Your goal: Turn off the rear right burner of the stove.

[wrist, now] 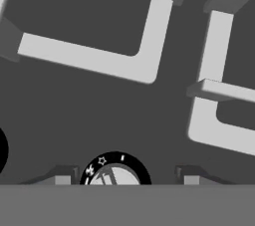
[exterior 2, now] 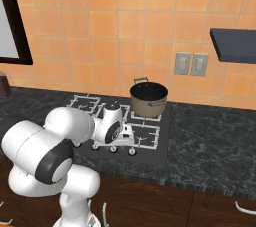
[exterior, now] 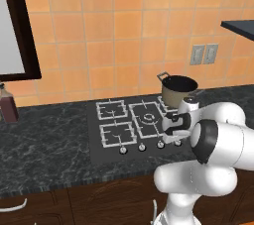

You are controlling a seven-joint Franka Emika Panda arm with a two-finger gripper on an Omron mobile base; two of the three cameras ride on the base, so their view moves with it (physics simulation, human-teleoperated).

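Dark finger tips of the two-finger claw (wrist: 122, 180) stand apart on either side of a small round silver knob (wrist: 113, 175) with a black marked ring, not touching it and holding nothing. From the base cameras, the claw (exterior: 174, 131) hovers low over the knob row at the front of the flat black glass stove (exterior: 101, 153), which is set into a dark speckled stone tabletop (exterior: 44, 147). Orange tiles (exterior: 124, 35) cover the wall behind. The small square light-grey rear right burner (exterior 2: 145, 116) carries a round tan pot with dark rim and handles (exterior 2: 148, 98); its inside looks dark, and I cannot tell its contents. A dark red bottle (exterior: 7, 103) stands far left.
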